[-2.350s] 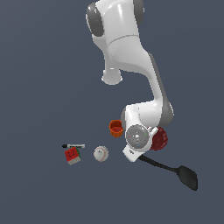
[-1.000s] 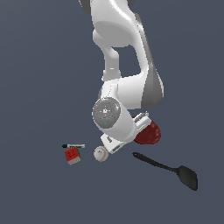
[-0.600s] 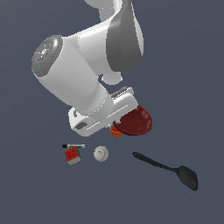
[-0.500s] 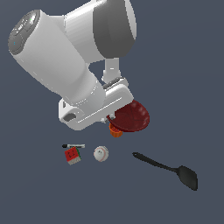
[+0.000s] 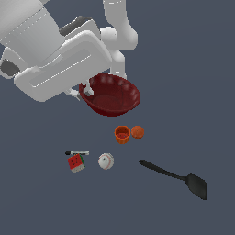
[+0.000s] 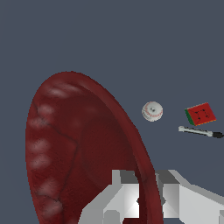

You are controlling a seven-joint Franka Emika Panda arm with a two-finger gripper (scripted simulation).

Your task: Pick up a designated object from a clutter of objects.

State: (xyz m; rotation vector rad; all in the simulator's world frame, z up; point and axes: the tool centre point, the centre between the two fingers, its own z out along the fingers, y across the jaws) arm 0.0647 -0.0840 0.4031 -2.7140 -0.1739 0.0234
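Pinching dark-red bowl [image 5: 111,95] rim, hand [image 6: 148,197] holds it aloft.

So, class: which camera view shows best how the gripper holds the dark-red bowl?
The wrist view: the gripper has one finger on each side of the dark-red bowl rim. In the exterior view the bowl shows whole, lifted, but the arm hides most of the grip.

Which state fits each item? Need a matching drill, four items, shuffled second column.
Items:
1 dark-red bowl
2 orange cup
3 black spatula
4 red cube

States:
A beside the black marker
B farthest toward the exterior view's right
C rim pinched by the gripper
D beside the orange ball

Pairs: 1-C, 2-D, 3-B, 4-A
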